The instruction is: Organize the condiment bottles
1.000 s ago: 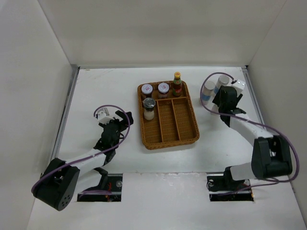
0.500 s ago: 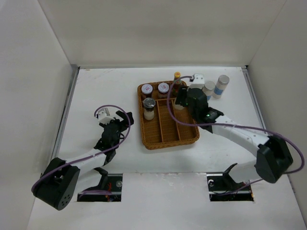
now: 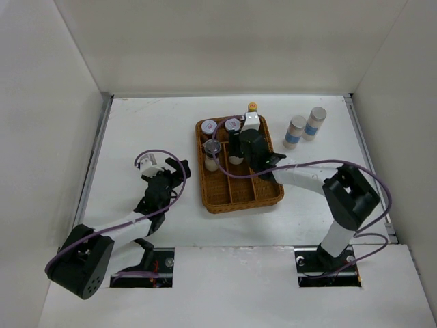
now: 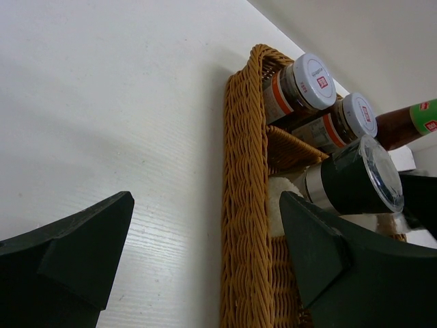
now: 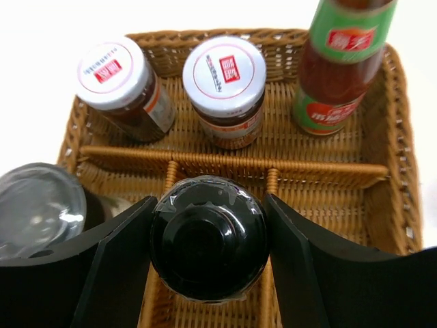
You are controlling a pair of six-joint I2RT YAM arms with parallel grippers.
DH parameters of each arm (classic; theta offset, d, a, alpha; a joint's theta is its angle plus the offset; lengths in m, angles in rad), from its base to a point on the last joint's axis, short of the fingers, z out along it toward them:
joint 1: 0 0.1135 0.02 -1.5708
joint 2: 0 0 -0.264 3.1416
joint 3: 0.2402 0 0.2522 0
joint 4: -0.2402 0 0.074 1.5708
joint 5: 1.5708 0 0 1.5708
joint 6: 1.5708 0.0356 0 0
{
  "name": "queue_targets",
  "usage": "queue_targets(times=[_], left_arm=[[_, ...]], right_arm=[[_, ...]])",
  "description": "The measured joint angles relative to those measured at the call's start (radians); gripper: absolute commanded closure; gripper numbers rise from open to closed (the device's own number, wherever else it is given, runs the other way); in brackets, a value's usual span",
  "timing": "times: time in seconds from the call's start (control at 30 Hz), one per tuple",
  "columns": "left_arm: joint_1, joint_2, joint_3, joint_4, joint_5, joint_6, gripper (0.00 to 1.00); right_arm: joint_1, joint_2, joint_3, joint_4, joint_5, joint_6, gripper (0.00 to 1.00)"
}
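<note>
- Tabletop (image 3: 150, 130), white, runs from the arm bases out to plain white walls (image 3: 225, 48) that close it on three sides.
- Brown wicker tray (image 3: 235, 203) lies under the right claw (image 5: 209, 205). It has three long slots at its near end and one cross slot at its far end.
- Just left of that claw, in the left long slot, a dark-capped shaker (image 5: 37, 205) with a clear top stands upright.
- Beyond the claw, the cross slot holds two short pale-lidded jars side by side, the left jar (image 5: 116, 82) and the middle jar (image 5: 224, 85). To their right is the red-brown sauce bottle (image 5: 334, 75) in the far right corner.
- Farther out and well to the claw's right, outside the tray on bare table, the nearer blue-banded cylinder (image 3: 294, 132) and the farther blue-banded cylinder (image 3: 315, 124) stand just beside each other.
- Right claw: fingers part-spread and clamped on the black-capped shaker (image 5: 208, 246), one on each side of its cap. It is held upright over the middle long slot. Whether its base touches the wicker is hidden.
- Left claw (image 4: 206, 205): spread wide, gripping nothing, low over the table near the tray's left wall but apart from it.
</note>
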Motion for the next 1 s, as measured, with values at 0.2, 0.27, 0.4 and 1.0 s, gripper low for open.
queue_targets(times=[0.2, 0.27, 0.4, 1.0], left_arm=[[-0.011, 0.007, 0.005, 0.000, 0.001, 0.000, 0.11], [-0.011, 0.007, 0.006, 0.000, 0.002, 0.000, 0.11], [-0.011, 0.007, 0.006, 0.000, 0.002, 0.000, 0.11], [-0.016, 0.026, 0.014, 0.000, 0.005, 0.000, 0.11]], right_arm=[[-0.004, 0.079, 0.002, 0.056, -0.013, 0.002, 0.14], [-0.005, 0.070, 0.002, 0.068, -0.014, 0.000, 0.08], [-0.020, -0.016, 0.001, 0.058, -0.019, -0.009, 0.03], [-0.502, -0.143, -0.002, -0.075, 0.016, -0.032, 0.01]])
